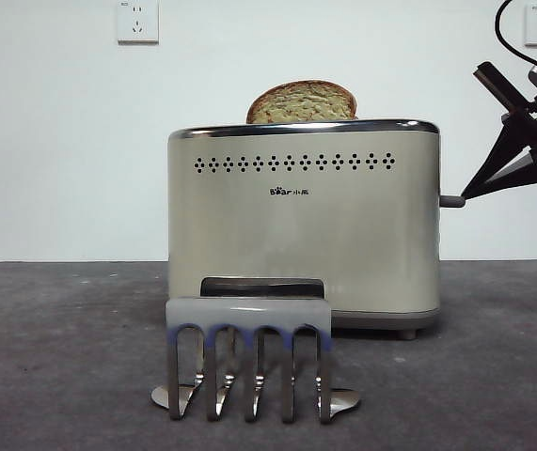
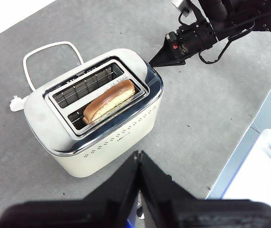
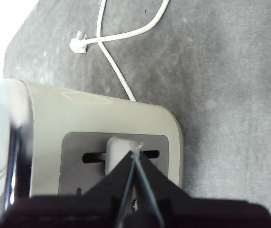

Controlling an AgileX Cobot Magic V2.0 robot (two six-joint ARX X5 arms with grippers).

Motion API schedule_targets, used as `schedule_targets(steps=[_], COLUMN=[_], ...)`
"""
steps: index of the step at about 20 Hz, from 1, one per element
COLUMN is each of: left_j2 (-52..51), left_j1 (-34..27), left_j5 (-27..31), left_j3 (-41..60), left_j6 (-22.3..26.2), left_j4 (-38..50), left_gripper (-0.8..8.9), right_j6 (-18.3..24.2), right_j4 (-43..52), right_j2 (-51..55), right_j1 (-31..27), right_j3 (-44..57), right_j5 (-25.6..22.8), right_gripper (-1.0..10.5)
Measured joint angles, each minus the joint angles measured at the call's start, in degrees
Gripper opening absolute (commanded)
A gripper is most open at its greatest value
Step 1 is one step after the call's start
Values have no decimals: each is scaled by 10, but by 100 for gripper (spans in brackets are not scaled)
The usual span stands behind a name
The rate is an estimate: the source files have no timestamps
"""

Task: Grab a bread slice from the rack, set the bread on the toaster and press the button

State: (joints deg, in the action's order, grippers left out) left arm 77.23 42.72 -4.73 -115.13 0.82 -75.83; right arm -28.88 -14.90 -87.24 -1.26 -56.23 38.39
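The right claw [image 1: 467, 194], clenched to a single black point, rests its tip on the button [image 3: 122, 153], a pale rounded lever in a grey slotted panel on the narrow end of the toaster [image 1: 304, 221]. That boxy cream toaster has a chrome rim and a row of dot perforations; the slice of bread [image 2: 109, 100], dark-crusted and speckled, stands in its nearer slot. The left claw [image 2: 139, 154] hangs clenched above. The shiny metal rack [image 1: 249, 357] stands on the grey tabletop [image 1: 61, 357].
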Motion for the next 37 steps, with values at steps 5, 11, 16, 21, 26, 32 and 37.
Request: schedule_targets(steps=[5,11,16,21,26,32,37], left_j2=[0,0,0,0,0,0,0], left_j1=[0,0,0,0,0,0,0], left_j5=[0,0,0,0,0,0,0], left_j3=[0,0,0,0,0,1,1], left_j6=[0,0,0,0,0,0,0], left_j4=[0,0,0,0,0,0,0], left_gripper=[-6,-6,-6,-6,-6,-5,-5], right_j6=[0,0,0,1,4,4,7], right_j4=[0,1,0,0,1,-8,-9], right_j2=[0,0,-10,-13,-23,-24,-24], right_j1=[0,13,13,16,57,65,65], right_j3=[0,0,-3,-3,-3,-4,-5], right_j5=[4,-21,-18,-21,-39,-86,-90], right_gripper=[-7,-7,-7,-7,-7,-7,-8])
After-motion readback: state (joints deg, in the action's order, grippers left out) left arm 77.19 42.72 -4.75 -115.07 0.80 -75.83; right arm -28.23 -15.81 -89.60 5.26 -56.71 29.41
